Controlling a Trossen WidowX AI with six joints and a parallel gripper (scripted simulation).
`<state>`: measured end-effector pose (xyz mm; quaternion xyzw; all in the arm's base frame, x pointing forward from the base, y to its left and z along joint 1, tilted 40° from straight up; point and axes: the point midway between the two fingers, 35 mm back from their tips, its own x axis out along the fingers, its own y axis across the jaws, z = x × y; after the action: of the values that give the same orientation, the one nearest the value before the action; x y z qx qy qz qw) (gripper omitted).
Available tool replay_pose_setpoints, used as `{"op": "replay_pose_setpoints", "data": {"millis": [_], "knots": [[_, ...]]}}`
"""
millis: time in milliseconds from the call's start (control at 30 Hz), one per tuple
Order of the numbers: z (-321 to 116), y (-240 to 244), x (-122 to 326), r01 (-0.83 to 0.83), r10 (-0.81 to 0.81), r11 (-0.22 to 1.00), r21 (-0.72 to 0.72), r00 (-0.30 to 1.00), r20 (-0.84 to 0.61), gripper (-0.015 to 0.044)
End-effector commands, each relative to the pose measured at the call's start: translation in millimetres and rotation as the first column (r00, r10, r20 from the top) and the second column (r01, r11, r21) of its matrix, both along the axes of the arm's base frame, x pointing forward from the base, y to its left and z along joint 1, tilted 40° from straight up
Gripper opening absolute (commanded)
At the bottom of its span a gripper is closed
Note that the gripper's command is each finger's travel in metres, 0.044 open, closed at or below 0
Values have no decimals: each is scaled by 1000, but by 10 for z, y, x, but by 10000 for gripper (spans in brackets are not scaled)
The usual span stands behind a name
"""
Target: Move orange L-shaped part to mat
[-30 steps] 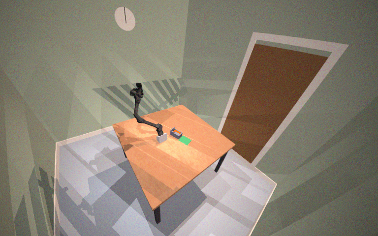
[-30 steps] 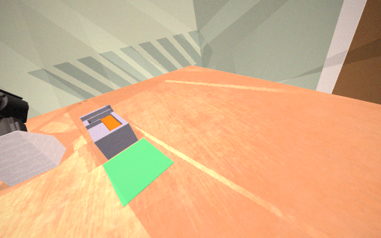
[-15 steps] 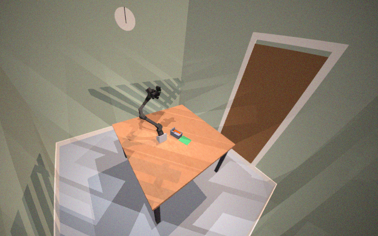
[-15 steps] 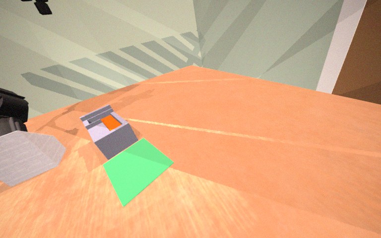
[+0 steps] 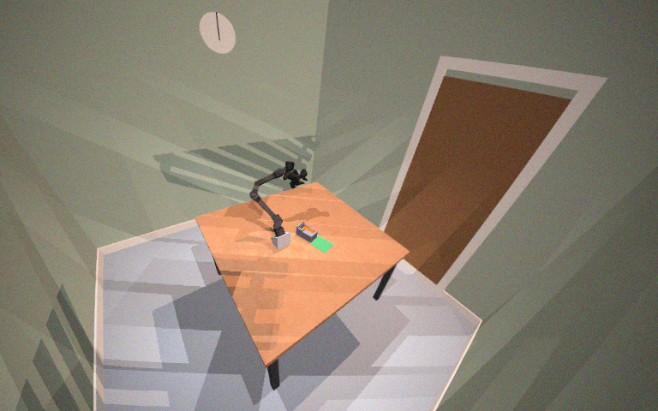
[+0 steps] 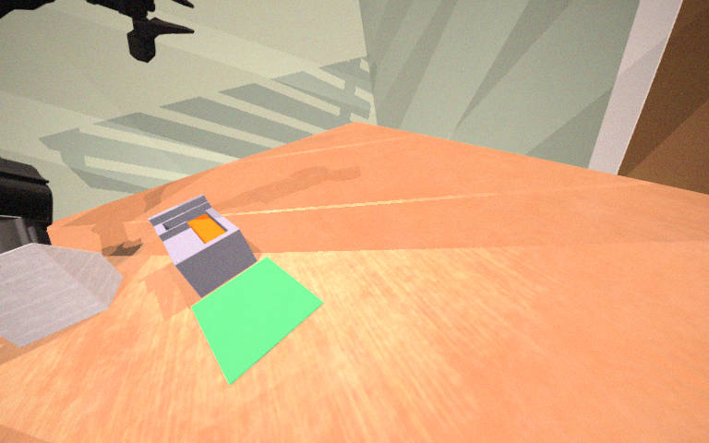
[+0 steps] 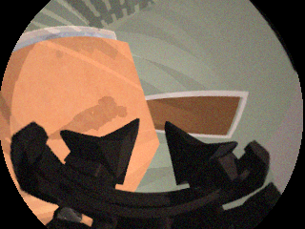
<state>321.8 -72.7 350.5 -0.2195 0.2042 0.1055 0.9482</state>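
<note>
The orange part [image 5: 308, 229] [image 6: 207, 228] lies in the pocket of the grey tray [image 5: 306, 236] [image 6: 219, 266], with no raised end that I can make out. Its L-shaped end is not clear at this size. The green mat [image 5: 322, 244] [image 6: 256, 318] lies flat beside the tray with nothing on it. My gripper [image 6: 193, 18] [image 7: 152, 122] is open part way and empty, high above the table and well away from the tray. In the wrist view the fingers point past the table edge towards the door; part, tray and mat are out of that view.
The wooden table [image 5: 301, 290] [image 6: 444, 323] [image 7: 71, 76] carries the tray, the mat and the arm's pale base block [image 5: 281, 241] [image 6: 57, 287]. The tray has a raised wall [image 6: 180, 208] at its far end. The arm's shadow falls across the table behind the tray.
</note>
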Motion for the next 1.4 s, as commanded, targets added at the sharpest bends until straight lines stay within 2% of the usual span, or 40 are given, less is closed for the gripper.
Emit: {"op": "replay_pose_setpoints", "data": {"millis": [0, 200, 400, 500, 800, 1067, 1367], "knots": [[-746, -145, -21, 16, 6, 996, 90, 971, -237, 180], [-1773, -209, -345, 85, 86, 959, 269, 820, -566, 180], [-2562, 6, -1016, 247, 310, 830, 501, 542, -781, 180], [-2653, 82, -1168, 291, 372, 786, 545, 482, -793, 180], [-2673, 96, -1162, 292, 371, 786, 545, 482, -793, 180], [-3200, 541, -1087, 290, 373, 785, 548, 484, -791, 180], [-3218, 559, -1087, 290, 374, 784, 548, 484, -791, 180]]}}
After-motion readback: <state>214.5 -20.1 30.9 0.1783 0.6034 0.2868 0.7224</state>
